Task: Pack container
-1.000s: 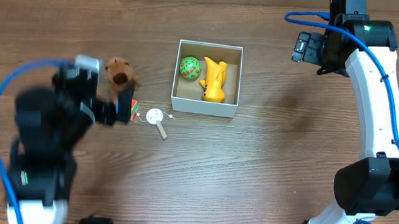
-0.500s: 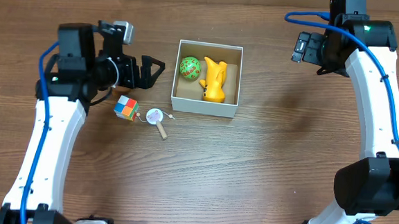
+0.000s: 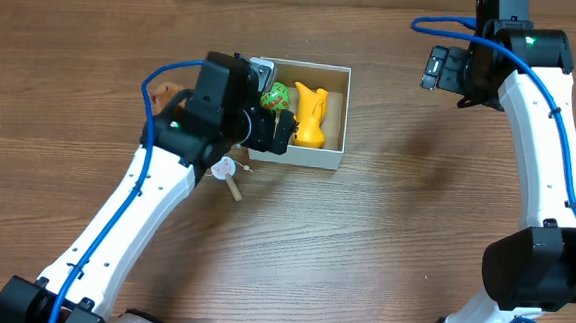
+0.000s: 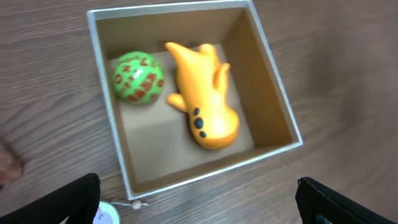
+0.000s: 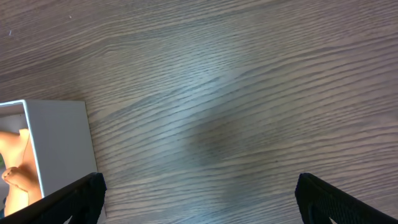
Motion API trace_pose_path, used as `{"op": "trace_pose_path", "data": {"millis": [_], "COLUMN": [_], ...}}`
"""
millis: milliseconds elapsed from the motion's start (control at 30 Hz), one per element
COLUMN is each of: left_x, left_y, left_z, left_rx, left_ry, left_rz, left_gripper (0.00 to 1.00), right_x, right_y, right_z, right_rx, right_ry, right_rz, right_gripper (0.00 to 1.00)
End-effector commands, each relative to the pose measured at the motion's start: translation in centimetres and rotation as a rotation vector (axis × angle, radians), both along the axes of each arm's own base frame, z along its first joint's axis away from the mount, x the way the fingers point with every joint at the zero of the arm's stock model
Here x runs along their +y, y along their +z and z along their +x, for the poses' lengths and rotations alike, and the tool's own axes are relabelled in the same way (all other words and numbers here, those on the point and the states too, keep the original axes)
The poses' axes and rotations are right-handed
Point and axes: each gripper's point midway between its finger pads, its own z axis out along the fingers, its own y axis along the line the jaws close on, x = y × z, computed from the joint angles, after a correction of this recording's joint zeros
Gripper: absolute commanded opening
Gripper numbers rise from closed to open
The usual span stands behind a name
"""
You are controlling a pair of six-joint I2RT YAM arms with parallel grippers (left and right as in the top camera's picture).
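**Left gripper**: fingers spread wide, nothing between them. Half a second earlier it hung over the table left of the box; it had since swung across to the container's near-left wall. Judged: it arrived empty-handed, so the packing gained nothing.

**Container**: on the table, just ahead of and below those fingers, its near wall lying between the fingertips, untouched.

**Contents, unchanged:** green ball on the left, yellow toy beside it.

**Outside, unpacked:** round rattle drum by the near-left corner. Brown plush partly hidden behind the arm. Coloured cube, seen earlier, out of sight.

**Right gripper**: fingers spread, empty, unmoved, well apart to the container's right.
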Motion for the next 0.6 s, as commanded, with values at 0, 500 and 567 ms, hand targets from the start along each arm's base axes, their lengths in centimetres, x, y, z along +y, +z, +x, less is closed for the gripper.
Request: {"op": "trace_pose_path", "data": {"millis": [0, 500, 567], "left_x": [2.6, 5.8, 6.3], "left_y": [0.9, -1.4, -2.4], "left_z": [1.6, 1.8, 1.9], "left_rx": [-0.026, 0.022, 0.052], "left_ry": [0.203, 0.292, 0.304], "left_rz": [0.034, 0.149, 0.163], "left_gripper": [1.00, 1.00, 1.00], "right_x": [-0.4, -0.4, -0.4], "right_y": [1.6, 1.6, 1.6], "right_z": [0.1, 0.1, 0.1], "right_rx": [-0.043, -0.043, -0.043], "right_ry": [-0.015, -0.015, -0.015], "right_rz": [-0.003, -0.003, -0.003], "right_gripper": [1.00, 1.00, 1.00]}}
